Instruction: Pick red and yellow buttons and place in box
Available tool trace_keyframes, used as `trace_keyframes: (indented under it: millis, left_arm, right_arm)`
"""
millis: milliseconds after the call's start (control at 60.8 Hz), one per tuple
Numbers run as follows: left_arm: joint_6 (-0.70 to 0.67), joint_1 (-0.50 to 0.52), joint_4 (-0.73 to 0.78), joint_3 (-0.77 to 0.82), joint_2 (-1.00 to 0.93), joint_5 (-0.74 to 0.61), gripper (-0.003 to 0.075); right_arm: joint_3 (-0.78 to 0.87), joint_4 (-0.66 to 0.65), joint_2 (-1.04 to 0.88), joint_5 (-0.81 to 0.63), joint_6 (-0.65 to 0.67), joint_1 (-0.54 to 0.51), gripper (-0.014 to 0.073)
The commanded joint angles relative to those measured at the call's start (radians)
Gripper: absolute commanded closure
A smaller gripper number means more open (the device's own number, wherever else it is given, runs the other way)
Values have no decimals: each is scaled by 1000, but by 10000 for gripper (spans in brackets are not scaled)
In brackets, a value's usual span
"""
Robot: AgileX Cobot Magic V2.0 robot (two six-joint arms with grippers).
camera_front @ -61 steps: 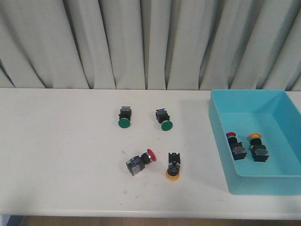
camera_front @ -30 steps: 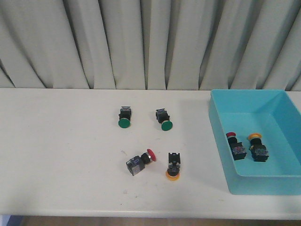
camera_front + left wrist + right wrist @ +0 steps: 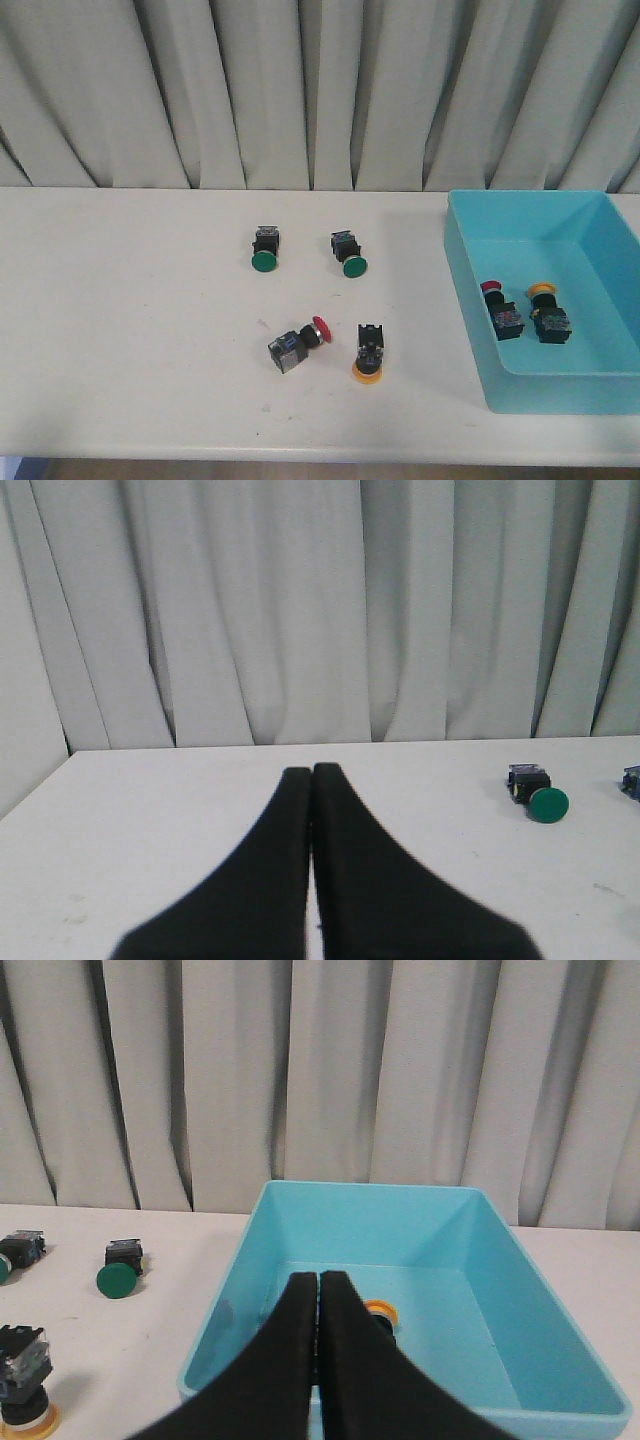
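Currently both hands closed, left hand (image 3: 313, 776), right hand (image 3: 319, 1282)

In the right wrist view the dark fingers (image 3: 318, 1360) cover most of the yellow button (image 3: 381, 1312) inside the box (image 3: 560, 1310), leaving only an orange-yellow arc, and another yellow button (image 3: 24, 1400) is clipped at the picture's lower edge. In the left wrist view, a switch (image 3: 633, 782) at the right edge is cut to a sliver, colour unreadable.
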Motion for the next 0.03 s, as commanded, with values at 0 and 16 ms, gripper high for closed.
trace_keyframes:
  millis: [0,16]
  left_arm:
    - [-5,3,-9,47,-14,-74,726]
    - [-5,3,-9,47,-14,-74,726]
  right_arm:
    - [8,-3,-11,-83,4,-2,596]
    - [8,-3,-11,-83,4,-2,596]
